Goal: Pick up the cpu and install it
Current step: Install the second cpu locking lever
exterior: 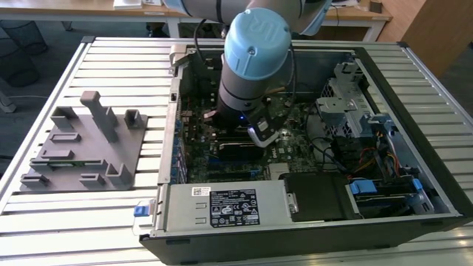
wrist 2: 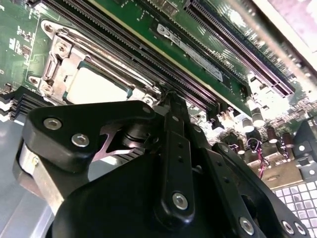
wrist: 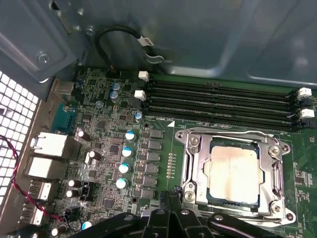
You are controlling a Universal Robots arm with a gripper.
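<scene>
Black pincer (wrist 2: 171, 101) linkage sits closest to the lens in both wrist views; I see its fingers (wrist: 171, 198) drawn together to one narrow tip, nothing held between them. Tip hangs just beside the socket frame (wrist: 190, 163), at its edge. I see the cpu (wrist: 234, 173) lying flat inside that frame, silver top up, seated in the motherboard (wrist: 106, 148). Second wrist view shows the same chip past the pincer tip, with the memory slots (wrist 2: 198, 47) running alongside. In the exterior view my arm (exterior: 247, 66) reaches down into the open computer case (exterior: 384, 188), over the middle of the board. Grey plastic fixture (exterior: 85, 147) sits on the slatted worktop (exterior: 66, 233), on the exterior view's left, well apart from the case.
</scene>
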